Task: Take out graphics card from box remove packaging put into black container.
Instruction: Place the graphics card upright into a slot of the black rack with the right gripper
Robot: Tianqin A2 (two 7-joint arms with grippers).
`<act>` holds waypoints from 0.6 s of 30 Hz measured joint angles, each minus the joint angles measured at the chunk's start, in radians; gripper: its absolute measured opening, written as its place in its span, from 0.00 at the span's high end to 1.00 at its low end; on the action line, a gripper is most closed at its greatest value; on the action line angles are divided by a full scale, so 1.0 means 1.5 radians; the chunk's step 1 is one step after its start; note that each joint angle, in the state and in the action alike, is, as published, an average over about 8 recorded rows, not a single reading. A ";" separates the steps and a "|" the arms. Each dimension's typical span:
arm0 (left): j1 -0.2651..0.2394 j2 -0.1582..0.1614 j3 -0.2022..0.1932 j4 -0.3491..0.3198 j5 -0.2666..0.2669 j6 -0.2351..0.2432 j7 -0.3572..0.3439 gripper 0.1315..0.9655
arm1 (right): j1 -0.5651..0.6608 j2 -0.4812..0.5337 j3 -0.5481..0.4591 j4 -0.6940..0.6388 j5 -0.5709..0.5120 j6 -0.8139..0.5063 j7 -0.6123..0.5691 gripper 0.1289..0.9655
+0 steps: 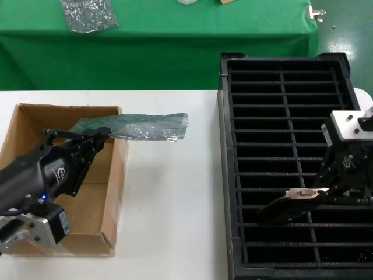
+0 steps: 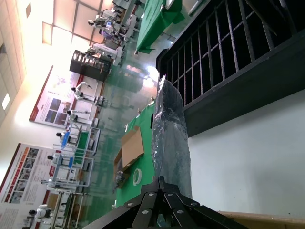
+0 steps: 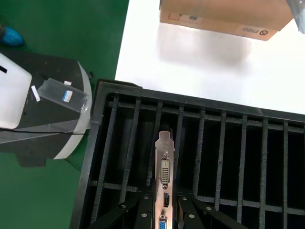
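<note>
A: What is the right end effector (image 1: 317,195) doing?

B: It is clamping the dark thin graphics card with the long silver port bracket (image 3: 164,183), fingers closed on both sides of it, and hovering over the near right part of the large black plastic slotted container (image 1: 233,175). The card is angling down toward the slots.

A: And the left end effector (image 1: 102,137)?

B: It is pinching one end of the shiny silver-grey wrinkly plastic bag (image 1: 140,125), fingers together on it, above the far edge of the brown corrugated cardboard box (image 1: 116,192). The bag is sticking out to the right, over the white worktop (image 1: 169,204).

A: Anything farther off?

B: A smaller glittery grey plastic bag (image 1: 88,14) is lying on the green-covered table (image 1: 175,46) at the far side.
</note>
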 joint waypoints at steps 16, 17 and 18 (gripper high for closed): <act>0.000 0.000 0.000 0.000 0.000 0.000 0.000 0.99 | 0.024 -0.032 -0.035 -0.035 -0.005 0.000 -0.024 0.93; 0.000 0.000 0.000 0.000 0.000 0.000 0.000 0.99 | 0.025 -0.035 -0.037 -0.039 -0.006 0.000 -0.026 0.93; 0.000 0.000 0.000 0.000 0.000 0.000 0.000 0.99 | 0.026 -0.038 -0.038 -0.042 -0.007 0.000 -0.027 0.93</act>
